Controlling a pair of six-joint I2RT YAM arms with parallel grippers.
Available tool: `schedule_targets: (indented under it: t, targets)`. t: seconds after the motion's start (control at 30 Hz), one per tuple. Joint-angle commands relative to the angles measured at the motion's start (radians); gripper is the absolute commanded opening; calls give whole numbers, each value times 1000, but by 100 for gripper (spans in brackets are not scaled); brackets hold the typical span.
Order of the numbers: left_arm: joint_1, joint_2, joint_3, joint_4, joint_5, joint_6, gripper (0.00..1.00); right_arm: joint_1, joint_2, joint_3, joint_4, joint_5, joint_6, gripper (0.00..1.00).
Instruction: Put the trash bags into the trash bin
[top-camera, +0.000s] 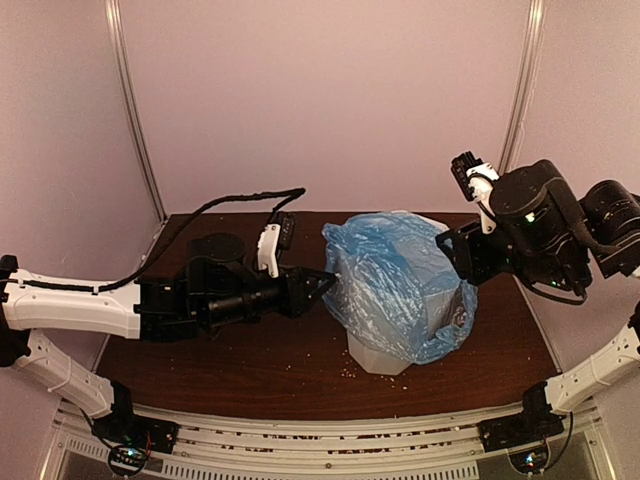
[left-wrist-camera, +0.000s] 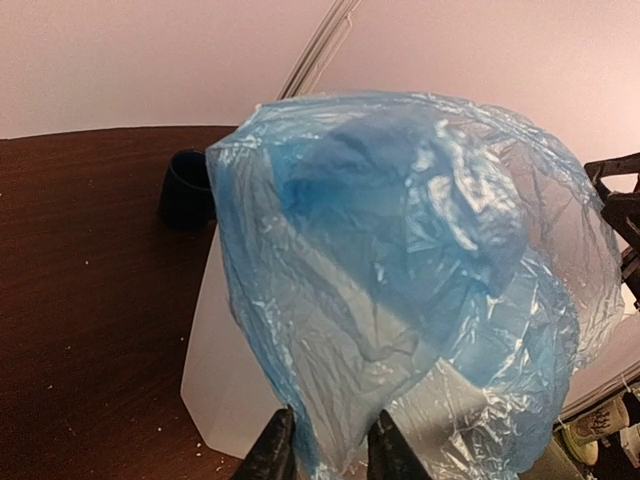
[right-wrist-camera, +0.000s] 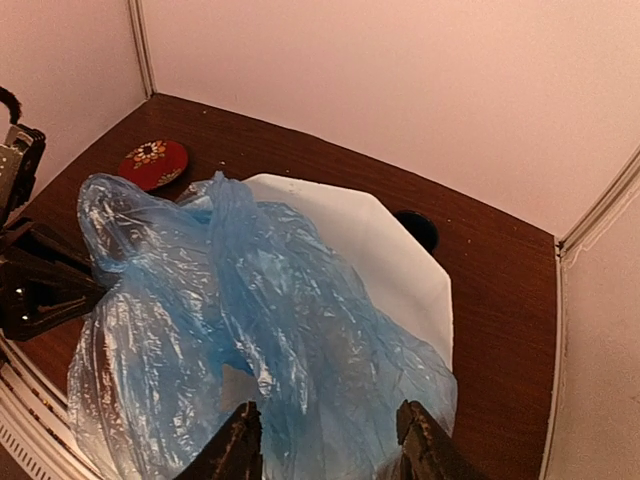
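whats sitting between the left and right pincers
The light-blue trash bag, draped over the white bin, fills that stretch; the top view shows it best.

Support: dark brown wood-grain table, filling the lower middle of the top view. Trash bin stood upright on it, right of centre; white faceted base visible at its foot. Dark blue mug stood on the table just beside the bin, upper left of the left wrist frame. Round red patterned disc lay flat, upper left of the right wrist frame, apart from the bin. Pale crumbs were scattered near the bin's base.
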Motion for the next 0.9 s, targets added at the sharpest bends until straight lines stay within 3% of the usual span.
schedule_targets:
  t: [0.0, 0.13, 0.33, 0.43, 0.5, 0.63, 0.87]
  targets:
    - [-1, -21, -7, 59, 16, -1, 25, 3, -14, -18, 96, -124, -78, 51]
    - [-1, -21, -3, 56, 16, 6, 22, 14, 86, -14, -12, -62, -45, 55]
    - [-1, -21, -4, 50, 13, 12, 13, 18, 129, 45, -105, 76, 42, 53]
    - [-1, -16, -2, 43, 6, 19, 6, 17, 107, 64, -111, 87, 45, 44]
    - [-2, -8, 4, 34, -1, 25, 0, 10, 95, 61, -108, 85, 38, 32]
    - [-1, 8, 25, 14, -30, 38, 0, -62, 63, -1, -48, 48, -12, 6]
    - [45, 68, 144, -154, -92, 58, 0, -345, -35, -95, 156, -113, -208, 0]
